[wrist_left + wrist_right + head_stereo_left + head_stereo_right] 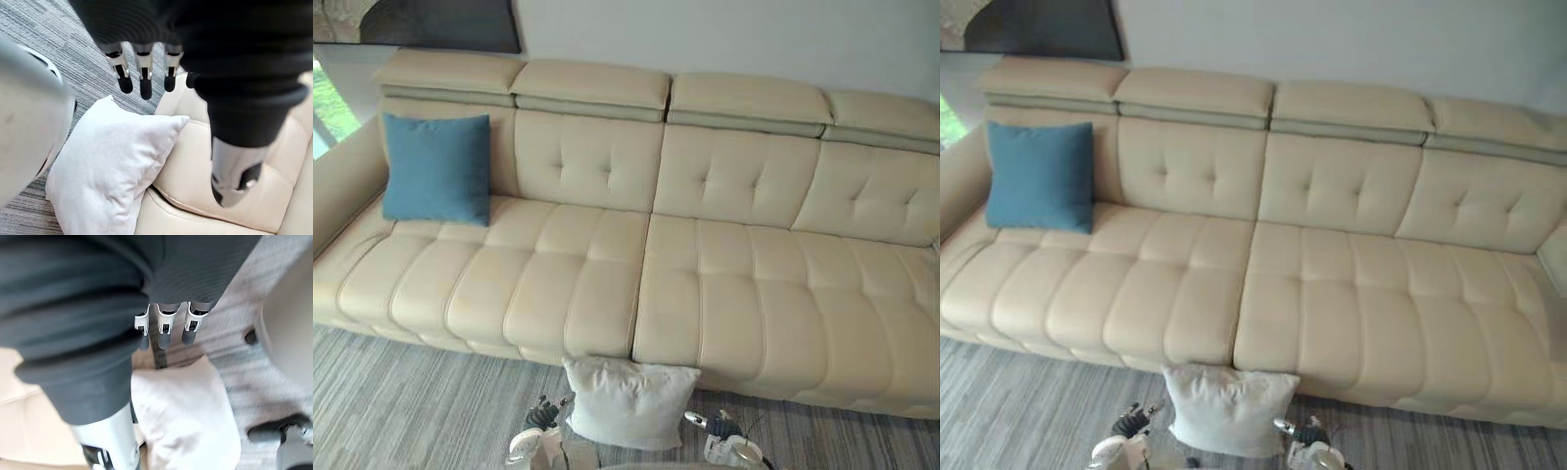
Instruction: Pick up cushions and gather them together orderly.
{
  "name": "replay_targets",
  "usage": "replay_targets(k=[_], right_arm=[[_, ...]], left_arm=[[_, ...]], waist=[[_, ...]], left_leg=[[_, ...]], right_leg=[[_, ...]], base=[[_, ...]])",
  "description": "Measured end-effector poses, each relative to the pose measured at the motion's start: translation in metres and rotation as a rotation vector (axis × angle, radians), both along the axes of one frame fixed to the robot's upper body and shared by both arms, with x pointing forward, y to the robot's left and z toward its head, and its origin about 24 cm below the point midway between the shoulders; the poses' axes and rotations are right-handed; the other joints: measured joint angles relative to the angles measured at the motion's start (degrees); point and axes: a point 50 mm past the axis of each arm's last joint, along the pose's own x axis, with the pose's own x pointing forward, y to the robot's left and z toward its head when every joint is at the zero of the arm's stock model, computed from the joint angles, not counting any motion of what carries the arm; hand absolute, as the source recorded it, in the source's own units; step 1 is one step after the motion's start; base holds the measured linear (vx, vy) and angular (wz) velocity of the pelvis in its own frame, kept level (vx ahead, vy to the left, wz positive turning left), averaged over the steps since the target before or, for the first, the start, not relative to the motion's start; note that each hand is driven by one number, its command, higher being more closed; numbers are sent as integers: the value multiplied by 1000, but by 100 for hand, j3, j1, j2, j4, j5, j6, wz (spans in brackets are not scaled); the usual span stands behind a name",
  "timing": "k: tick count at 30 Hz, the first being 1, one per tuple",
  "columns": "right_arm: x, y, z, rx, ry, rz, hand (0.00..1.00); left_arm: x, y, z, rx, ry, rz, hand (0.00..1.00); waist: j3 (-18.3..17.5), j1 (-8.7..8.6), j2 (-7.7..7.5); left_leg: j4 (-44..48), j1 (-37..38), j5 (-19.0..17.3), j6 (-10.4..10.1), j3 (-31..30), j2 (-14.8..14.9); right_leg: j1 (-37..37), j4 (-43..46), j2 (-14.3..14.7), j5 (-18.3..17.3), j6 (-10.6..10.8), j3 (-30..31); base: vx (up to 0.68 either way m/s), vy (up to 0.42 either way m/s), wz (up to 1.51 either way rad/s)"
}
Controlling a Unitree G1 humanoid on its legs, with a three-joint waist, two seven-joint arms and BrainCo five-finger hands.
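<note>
We count two cushions — blue cushion on sofa, white cushion on floor between left hand, right hand, fingers straight.

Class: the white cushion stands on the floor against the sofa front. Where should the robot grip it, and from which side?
Probably by its two side edges, one hand coming in from each side. The white cushion stands upright, leaning on the sofa, with the left hand and right hand open beside its exposed flanks.
</note>
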Motion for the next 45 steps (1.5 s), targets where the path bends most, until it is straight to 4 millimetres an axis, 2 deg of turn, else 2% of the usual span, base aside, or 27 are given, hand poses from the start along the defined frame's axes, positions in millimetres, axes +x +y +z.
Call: replay_targets(k=[2, 3, 4, 6, 7, 8, 9, 10, 12, 14, 16, 18, 20, 21, 23, 29, 31, 32, 33, 34, 36, 37, 39, 40, 42, 43, 45], right_arm=[[3, -3, 1, -7, -7, 2, 0], [3, -4, 1, -12, -10, 2, 0], [4, -5, 2, -14, -12, 3, 0], [5, -5, 2, -20, -16, 7, 0], [5, -5, 2, -21, -18, 9, 0], [4, -4, 2, -22, -15, 12, 0], [2, -8, 1, -34, -11, 7, 0], [2, -11, 2, -45, -8, 2, 0], [14, -25, 7, -96, -34, -20, 0], [19, -32, 10, -116, -50, -44, 0], [29, -37, 14, -128, -79, -73, 0], [45, -41, 22, -128, -135, -119, 0], [59, -42, 30, -128, -186, -132, 0], [70, -45, 37, -131, -232, -150, 0], [84, -47, 46, -135, -275, -158, 0], [130, -42, 76, -110, -417, -155, 0], [159, -46, 101, -120, -511, -155, 0], [163, -47, 106, -125, -527, -157, 0], [177, -52, 122, -133, -590, -171, 0], [180, -54, 127, -134, -610, -177, 0], [201, -63, 156, -138, -712, -213, 0], [205, -64, 162, -141, -730, -217, 0], [224, -67, 193, -153, -825, -227, 0], [227, -67, 198, -155, -838, -227, 0], [242, -67, 225, -151, -911, -228, 0], [245, -65, 230, -152, -925, -223, 0], [260, -57, 261, -147, -1013, -201, 0]], left_arm=[[-1, -2, -1, -4, 7, -7, 0], [-2, -2, -1, -4, 14, -4, 0], [-2, -2, -1, -3, 14, -2, 0], [-4, -2, -2, -3, 19, 1, 0], [-4, -2, -2, -2, 19, 2, 0], [-3, 3, -1, 7, 11, 12, 0], [0, 1, 0, 9, 12, 26, 0], [1, -2, 0, 4, 9, 30, 0], [6, -10, 0, -19, -4, 66, 0], [14, -15, 3, -39, -25, 100, 0], [25, -14, 8, -34, -59, 118, 0], [48, -7, 21, -21, -145, 153, 0], [57, -2, 27, -9, -181, 176, 0], [68, 0, 34, -13, -222, 189, 0], [80, 5, 44, 4, -271, 201, 0], [124, 39, 84, 91, -444, 217, 0], [150, 54, 112, 142, -540, 203, 0], [154, 57, 117, 152, -560, 200, 0], [168, 62, 135, 178, -617, 182, 0], [173, 64, 142, 188, -638, 172, 0], [200, 68, 181, 231, -756, 156, 0], [204, 68, 188, 237, -776, 151, 0], [227, 64, 225, 258, -885, 113, 0], [230, 62, 230, 257, -899, 110, 0], [246, 47, 258, 259, -979, 51, 0], [248, 45, 262, 259, -990, 44, 0], [261, 28, 288, 261, -1061, -14, 0]], waist=[[17, 19, 43], [65, 5, 118], [67, 0, 111], [65, 1, 111], [60, -3, 102], [30, -4, -29], [26, -32, -20], [34, 0, 67], [193, 24, 308], [258, 9, 387], [450, 9, 319], [595, -4, 170], [627, -12, 95], [646, -16, 72], [698, -19, 62], [865, -1, 56], [1143, -2, 58], [1164, -2, 62], [1302, -1, 84], [1379, -2, 93], [1649, -2, 95], [1699, 0, 96], [2039, -4, 97], [2070, -5, 98], [2258, -12, 105], [2299, -16, 105], [2397, -42, 105]], left_leg=[[-229, 260, 0, 0, 109, -6], [-335, 465, -4, 8, 118, 21], [-389, 632, -17, 29, 106, 51], [-506, 763, -21, 24, 28, 121], [-511, 758, -22, 21, -12, 134], [-432, 659, -54, -38, -223, 0], [-331, 580, -195, -243, -497, 18], [-295, 528, -220, -281, -583, 57], [31, 72, -232, -302, -683, 169], [563, -550, -281, -336, -948, 224], [1161, -1090, -356, -362, -1207, 233], [2187, -2108, -600, -357, -1513, 246], [2654, -2687, -812, -419, -1573, 253], [2946, -3103, -979, -513, -1618, 253], [3261, -3546, -1059, -544, -1660, 196], [3960, -4940, -1096, -481, -1796, 98], [3970, -5513, -1038, -464, -1847, 103], [3974, -5641, -1015, -459, -1849, 111], [3973, -5935, -943, -431, -1849, 119], [3974, -6007, -931, -437, -1853, 122], [4011, -6546, -774, -429, -1846, 117], [4017, -6632, -753, -422, -1846, 120], [4083, -7075, -712, -418, -1851, 146], [4109, -7149, -709, -417, -1850, 147], [4330, -7527, -608, -439, -1844, 187], [4361, -7567, -593, -450, -1843, 193], [4457, -7922, -505, -465, -1841, 204]], right_leg=[[-383, 918, 11, 19, 31, -7], [-705, 1648, 0, -8, 137, -35], [-853, 1973, 3, -374, 78, -138], [-1106, 1878, 49, -725, -23, -405], [-1160, 1675, 78, -721, -31, -438], [-1189, 817, 70, -208, -185, -504], [-1055, 650, 74, -402, -186, -630], [-1014, 569, 105, -423, -186, -665], [-1181, 513, 199, -442, -176, -779], [-1603, 779, 232, -445, -182, -874], [-2005, 1255, 238, -542, -278, -982], [-2871, 2112, 212, -765, -369, -1078], [-3373, 2528, 177, -998, -418, -1098], [-3792, 2835, 157, -1130, -428, -1088], [-4234, 3188, 89, -1178, -403, -1075], [-5558, 3826, -12, -1233, -321, -1039], [-6110, 3800, -1, -1148, -197, -1068], [-6243, 3799, -1, -1130, -171, -1068], [-6536, 3809, 1, -1096, -112, -1064], [-6606, 3815, 1, -1074, -92, -1056], [-7179, 3891, 3, -1019, -22, -1013], [-7272, 3905, 4, -1004, 6, -1008], [-7713, 3955, 12, -948, 45, -1010], [-7786, 3977, 12, -946, 47, -1007], [-8159, 4160, 13, -825, 29, -995], [-8203, 4191, 13, -822, 27, -992], [-8572, 4309, 12, -806, 19, -980]], base=[[136, 37, -28], [122, -11, -8], [140, -26, -2], [81, -87, 13], [76, -139, 35], [96, -171, 48], [101, -173, 43], [77, -167, 30], [-9, -146, 18], [-99, -137, 27], [-186, -122, 35], [-279, -81, 32], [-201, -28, 18], [-274, -11, 13], [-303, 4, 11], [-284, 23, 7], [-236, -3, -4], [-220, -11, -7], [-159, -15, -3], [-176, -24, -2], [-154, -20, -3], [-123, -9, -6], [-96, 2, -8], [-71, 13, -8], [-35, 16, -8], [-14, 21, -9], [8, 26, -5]])
